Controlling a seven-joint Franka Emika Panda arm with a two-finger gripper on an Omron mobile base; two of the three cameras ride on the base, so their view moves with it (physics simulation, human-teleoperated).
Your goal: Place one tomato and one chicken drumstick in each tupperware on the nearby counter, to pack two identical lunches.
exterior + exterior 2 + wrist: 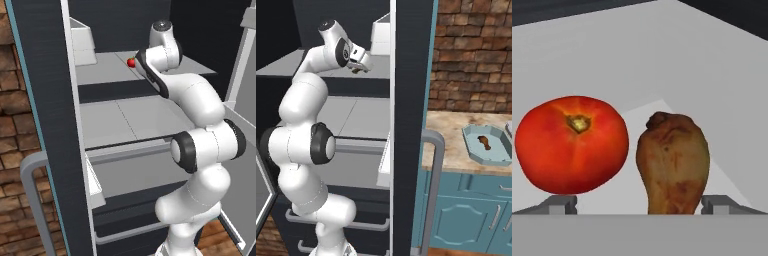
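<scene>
In the hand view a red tomato (572, 145) and a brown chicken drumstick (673, 170) lie side by side on a grey fridge shelf (712, 75). My gripper (642, 205) is open, with one fingertip below the tomato and the other just right of the drumstick. The tomato (131, 62) peeks out beside the hand on the upper shelf. From the right, the gripper (361, 67) hangs low over that shelf. On the counter (448, 132) one tupperware (501, 152) holds a drumstick (483, 142). A second tupperware (509, 124) shows at the frame edge.
The fridge's open right door (411, 100) stands between the shelves and the counter. A white bin (82, 42) sits on the inside of the open left door. The other open fridge door (245, 100) is at the right. Lower shelves and drawers lie beneath the arm.
</scene>
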